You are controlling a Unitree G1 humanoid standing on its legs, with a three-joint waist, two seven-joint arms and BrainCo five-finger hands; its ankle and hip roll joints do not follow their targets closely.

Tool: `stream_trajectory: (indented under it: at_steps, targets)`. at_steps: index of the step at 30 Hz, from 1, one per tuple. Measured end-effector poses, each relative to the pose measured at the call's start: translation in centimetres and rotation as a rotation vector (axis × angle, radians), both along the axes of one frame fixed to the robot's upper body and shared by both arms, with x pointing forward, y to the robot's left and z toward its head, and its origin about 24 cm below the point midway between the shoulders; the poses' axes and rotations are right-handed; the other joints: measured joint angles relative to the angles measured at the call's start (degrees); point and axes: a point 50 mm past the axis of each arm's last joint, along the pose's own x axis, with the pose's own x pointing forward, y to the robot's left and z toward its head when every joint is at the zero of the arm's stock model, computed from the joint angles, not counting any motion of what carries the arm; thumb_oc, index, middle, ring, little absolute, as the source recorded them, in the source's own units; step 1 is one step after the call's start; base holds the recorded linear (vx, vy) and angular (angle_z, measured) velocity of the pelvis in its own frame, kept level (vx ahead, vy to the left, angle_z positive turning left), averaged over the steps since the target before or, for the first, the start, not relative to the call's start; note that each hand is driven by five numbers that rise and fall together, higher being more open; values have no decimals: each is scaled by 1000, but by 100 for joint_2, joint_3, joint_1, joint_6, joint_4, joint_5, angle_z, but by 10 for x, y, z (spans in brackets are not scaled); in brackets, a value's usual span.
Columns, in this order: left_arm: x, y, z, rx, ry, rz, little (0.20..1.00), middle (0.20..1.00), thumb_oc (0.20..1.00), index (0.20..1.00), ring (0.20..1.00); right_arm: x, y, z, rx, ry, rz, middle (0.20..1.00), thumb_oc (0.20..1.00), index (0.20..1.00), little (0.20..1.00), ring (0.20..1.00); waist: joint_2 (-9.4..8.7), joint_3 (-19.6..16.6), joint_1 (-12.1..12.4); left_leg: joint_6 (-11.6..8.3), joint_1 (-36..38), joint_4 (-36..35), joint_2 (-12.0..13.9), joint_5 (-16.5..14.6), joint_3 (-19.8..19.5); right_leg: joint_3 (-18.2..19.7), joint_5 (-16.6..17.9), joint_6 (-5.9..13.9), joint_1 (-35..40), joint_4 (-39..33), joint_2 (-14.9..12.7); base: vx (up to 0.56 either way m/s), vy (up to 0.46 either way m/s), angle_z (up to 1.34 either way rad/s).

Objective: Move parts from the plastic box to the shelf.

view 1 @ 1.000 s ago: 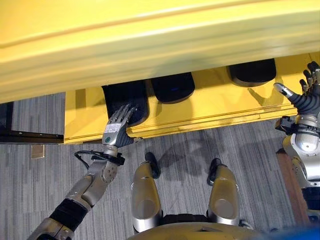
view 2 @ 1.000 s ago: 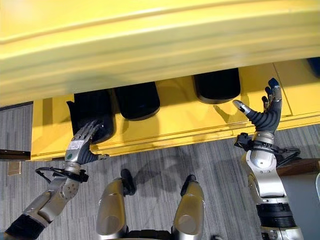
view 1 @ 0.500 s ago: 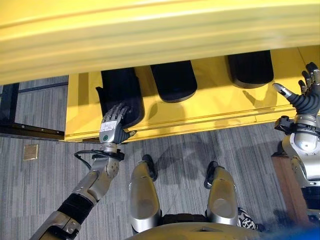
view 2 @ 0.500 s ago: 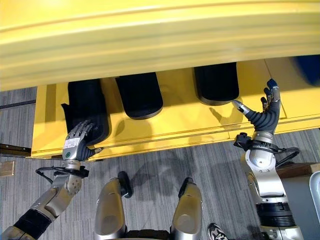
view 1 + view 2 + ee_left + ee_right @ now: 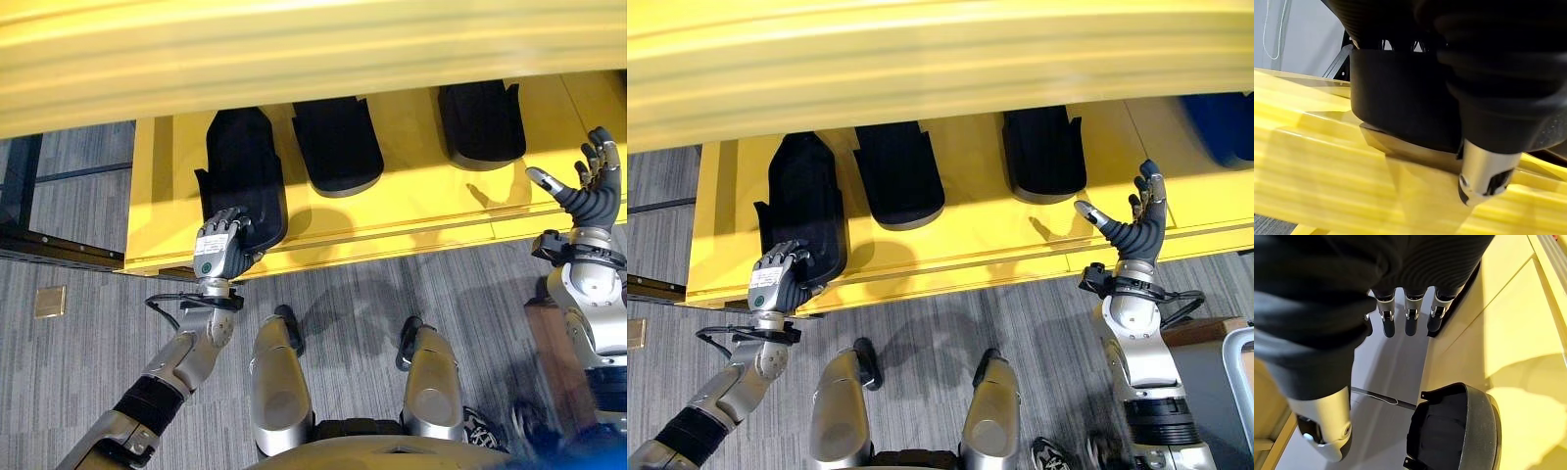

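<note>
Three black moulded parts lie side by side on the yellow shelf: a left one, a middle one and a right one. My left hand is at the shelf's front edge, its fingers curled over the near end of the left part, with the thumb down against the shelf's lip. My right hand is raised before the shelf's right stretch, open and holding nothing, with its straight fingers apart. A black part lies on the shelf close to that hand.
An upper yellow shelf board overhangs the far ends of the parts. A blue object sits at the shelf's right end. Grey carpet runs in front of the shelf. A dark frame stands on the left.
The camera has shifted, so more of the shelf shows. My left hand's fingers, straight on the left part before, have curled and drawn back to its near end. The right hand has barely moved.
</note>
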Motion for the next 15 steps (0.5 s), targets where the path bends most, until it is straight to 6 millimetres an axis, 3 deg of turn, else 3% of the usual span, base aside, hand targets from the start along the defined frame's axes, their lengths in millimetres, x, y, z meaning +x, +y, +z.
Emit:
stream_trajectory:
  at_steps: [15]
  targets:
    - [-6, 13, -13, -5, -19, 96, 200, 200, 200, 200, 200, 1, 2, 0, -27, 10, 20, 1000, 1000, 1000, 1000, 1000, 24, -13, -213, -35, 180, -4, -12, -12, 93, 165, 1, -6, 3, 94, -6, 22, 34, -4]
